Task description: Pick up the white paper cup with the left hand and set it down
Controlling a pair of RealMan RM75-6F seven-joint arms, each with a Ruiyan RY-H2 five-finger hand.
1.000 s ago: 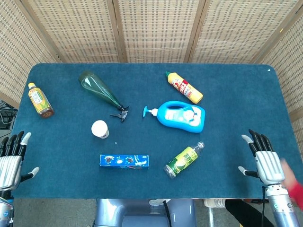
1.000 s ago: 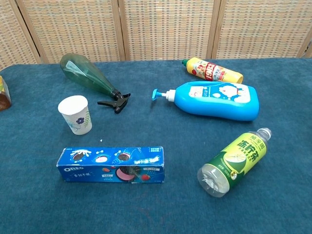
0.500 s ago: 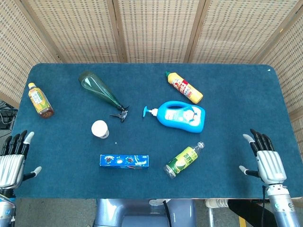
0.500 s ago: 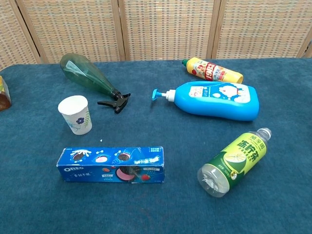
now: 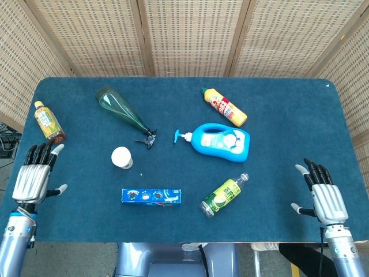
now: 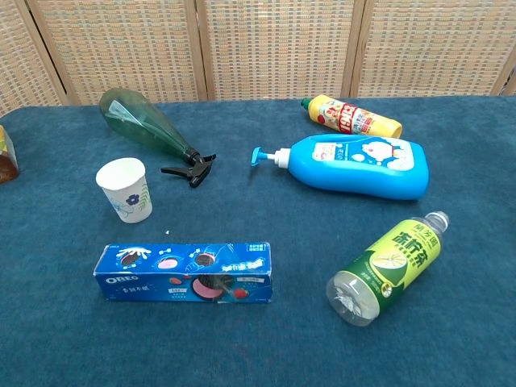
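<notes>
Left hand (image 5: 34, 180): seen in the head view only, at the near-left edge of the table; it has been brought forward and inward over the cloth since half a second ago. Fingers are spread, nothing is held.
Tea bottle (image 5: 49, 122): lying just beyond the left hand's fingertips, at the far left; not moved.
White paper cup (image 5: 121, 157): upright, left of centre, untouched; it is set to the right of the left hand, apart from it, between the green spray bottle (image 5: 121, 111) farther off and the blue biscuit box (image 5: 151, 197) nearer.
Centre clutter: the blue pump bottle (image 5: 221, 141), the yellow bottle (image 5: 225, 107) and the green drink bottle (image 5: 224, 195) are lying as before.
Right hand (image 5: 324, 195): held at the near-right edge, fingers apart and empty, shifted only slightly.
Meaning for the task: the reach is judged to have just begun; the cup has yet to be approached closely, grasped, lifted and set down.
</notes>
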